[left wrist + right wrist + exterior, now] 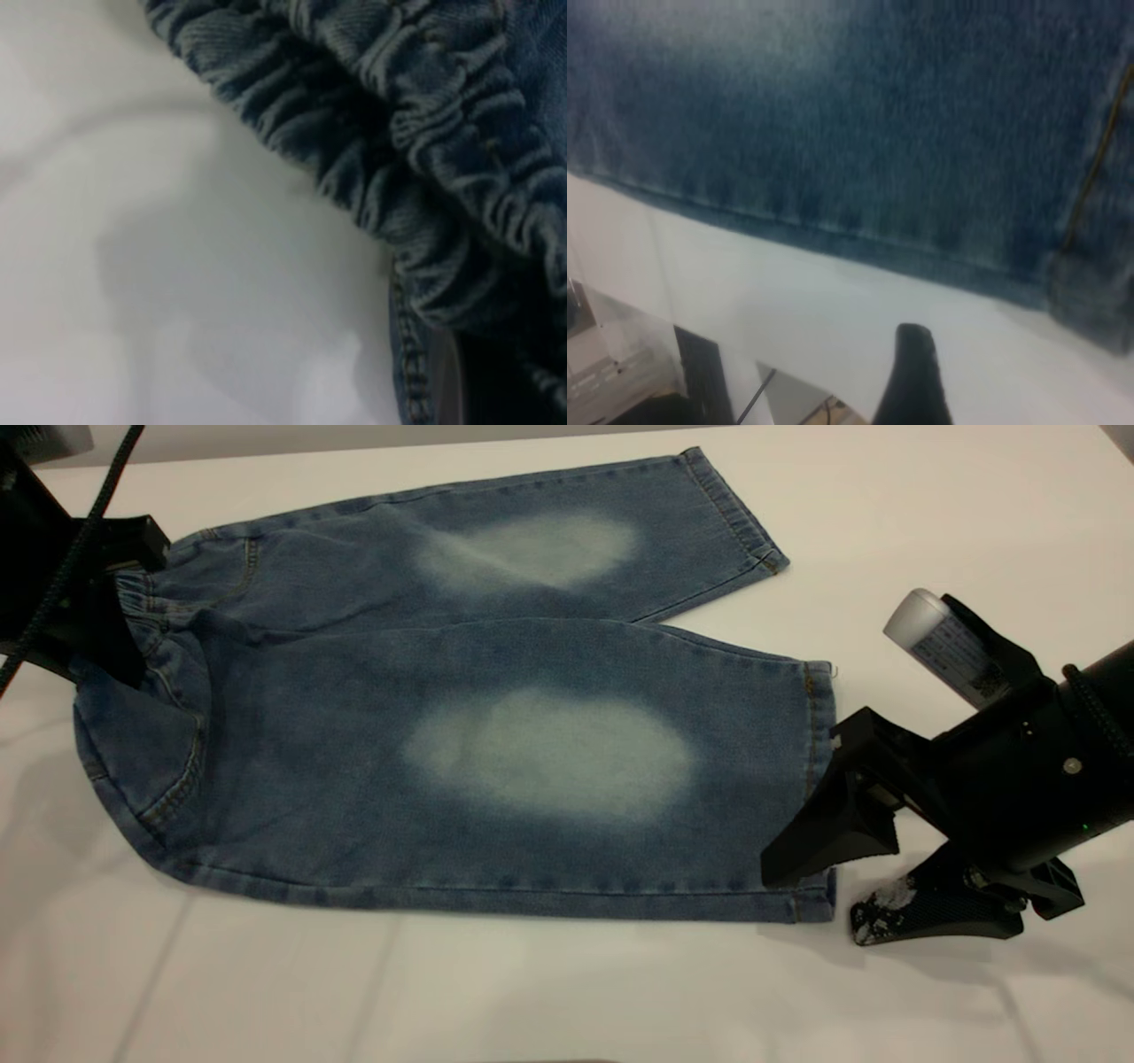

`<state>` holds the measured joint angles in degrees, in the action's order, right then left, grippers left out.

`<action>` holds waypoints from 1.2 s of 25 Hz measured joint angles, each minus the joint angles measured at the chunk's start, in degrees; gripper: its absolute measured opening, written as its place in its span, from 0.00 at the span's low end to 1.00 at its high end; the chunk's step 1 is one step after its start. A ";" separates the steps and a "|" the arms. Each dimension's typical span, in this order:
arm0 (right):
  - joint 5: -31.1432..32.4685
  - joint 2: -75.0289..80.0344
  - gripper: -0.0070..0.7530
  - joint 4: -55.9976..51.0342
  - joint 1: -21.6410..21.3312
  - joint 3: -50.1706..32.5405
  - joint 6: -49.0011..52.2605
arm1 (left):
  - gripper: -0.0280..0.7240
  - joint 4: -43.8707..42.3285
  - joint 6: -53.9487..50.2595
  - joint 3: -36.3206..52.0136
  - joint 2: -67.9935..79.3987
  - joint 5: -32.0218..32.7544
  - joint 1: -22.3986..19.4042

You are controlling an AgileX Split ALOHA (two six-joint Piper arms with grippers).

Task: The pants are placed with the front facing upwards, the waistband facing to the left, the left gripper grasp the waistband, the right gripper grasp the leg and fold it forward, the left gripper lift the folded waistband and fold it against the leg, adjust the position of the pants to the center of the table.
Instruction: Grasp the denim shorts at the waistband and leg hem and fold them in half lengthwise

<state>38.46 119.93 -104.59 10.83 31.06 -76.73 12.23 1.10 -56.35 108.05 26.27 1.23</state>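
Observation:
The pants (549,646) lie flat on the white table (532,992), front up, both legs pointing right, a pale oval on each leg. The ruched waistband (146,598) is at the left end. My left gripper (106,615) sits right at it and covers part of it; the left wrist view shows the crinkled waistband (425,133) close up over the table (133,266). My right gripper (817,902) is open at the near leg's hem corner, upper finger over the hem, white-scuffed lower finger on the table. One fingertip (912,372) shows beside the leg's edge (833,221).
The table's far edge (354,447) runs just behind the pants. Bare tabletop extends in front of the pants and to the right. The right wrist view shows the table's near edge with dark objects (700,381) below it.

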 joint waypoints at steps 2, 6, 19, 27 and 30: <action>-0.27 0.00 0.65 0.00 0.00 0.44 0.09 | 0.17 0.00 0.00 0.00 0.00 0.00 0.00; -0.06 0.65 0.65 0.00 0.00 1.70 0.47 | 0.17 0.00 -0.05 -0.43 0.00 0.15 0.00; 4.92 5.83 0.52 0.13 0.03 6.93 0.51 | 0.17 1.45 -0.05 -2.91 -0.57 0.98 0.00; 2.55 6.30 0.23 0.01 0.03 8.30 1.97 | 0.17 1.45 -0.05 -2.96 -0.57 1.03 0.00; 2.07 6.30 0.16 0.01 0.03 8.71 1.98 | 0.17 1.45 -0.05 -2.96 -0.57 1.03 0.00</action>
<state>40.53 126.23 -104.58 10.86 39.76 -74.75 13.68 1.05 -59.31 107.48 27.31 1.23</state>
